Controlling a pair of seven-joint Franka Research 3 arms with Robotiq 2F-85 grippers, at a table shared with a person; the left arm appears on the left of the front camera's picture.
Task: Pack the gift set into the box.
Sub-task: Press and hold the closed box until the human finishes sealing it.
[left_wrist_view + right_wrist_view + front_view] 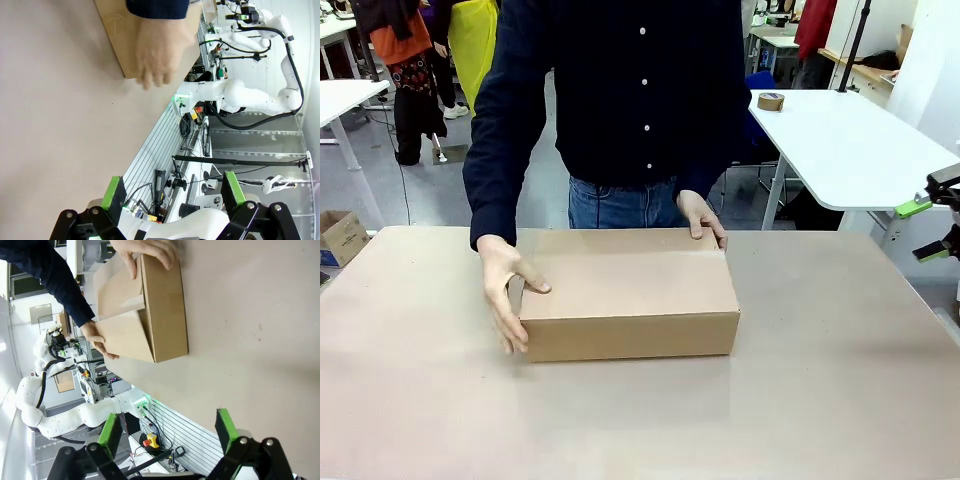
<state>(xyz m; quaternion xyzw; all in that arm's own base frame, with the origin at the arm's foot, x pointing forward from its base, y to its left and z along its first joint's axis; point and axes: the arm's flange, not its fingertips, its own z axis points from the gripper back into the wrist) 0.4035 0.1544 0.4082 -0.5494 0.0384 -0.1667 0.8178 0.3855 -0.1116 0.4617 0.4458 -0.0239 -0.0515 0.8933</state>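
Box: we see the large brown corrugated cardboard box [630,295] at the middle of the pale brown surface [420,400], flaps apparently shut.
Person: one person's hand [505,290] against the box's end, the person's other hand [703,218] on a far corner.
Robot's left hand [173,186]: spread wide, empty.
Robot's right hand [167,422]: spread wide, empty, well apart from the box.

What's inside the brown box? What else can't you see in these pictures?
Inside of the box: front view, its flaps are shut, so nothing inside shows.
The person's hand: left wrist view, blurred, so the fingers are hard to tell apart.
The right gripper: front view, cut off by the picture's right edge.
The small carton on the floor: front view, cut by the left edge, and its print is too small to read.
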